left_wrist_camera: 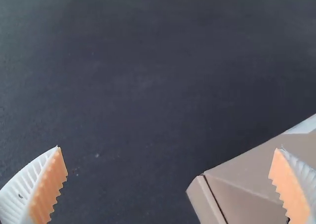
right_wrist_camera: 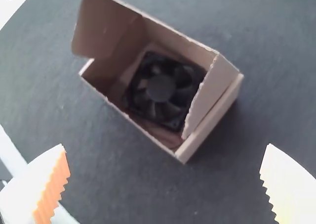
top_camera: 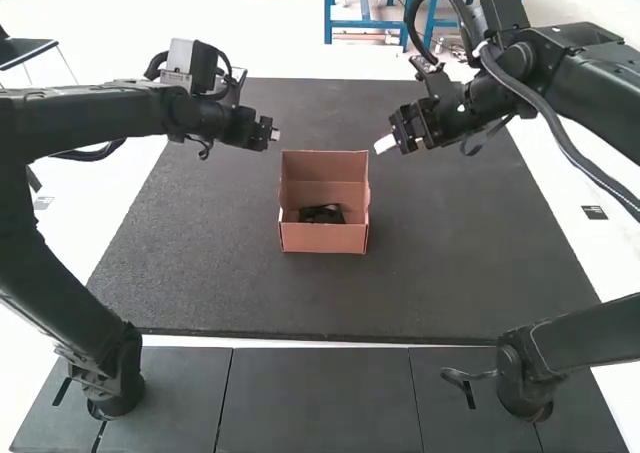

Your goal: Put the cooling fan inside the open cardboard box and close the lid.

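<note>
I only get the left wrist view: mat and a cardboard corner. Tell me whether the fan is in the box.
Observer: Yes, the fan lies inside the box.
Operator: Report the lid.
Observer: The lid stands open at the box's far side.
Operator: Give me the right gripper.
Observer: The right gripper is open, above the mat beyond the box's right side, touching nothing.
</note>
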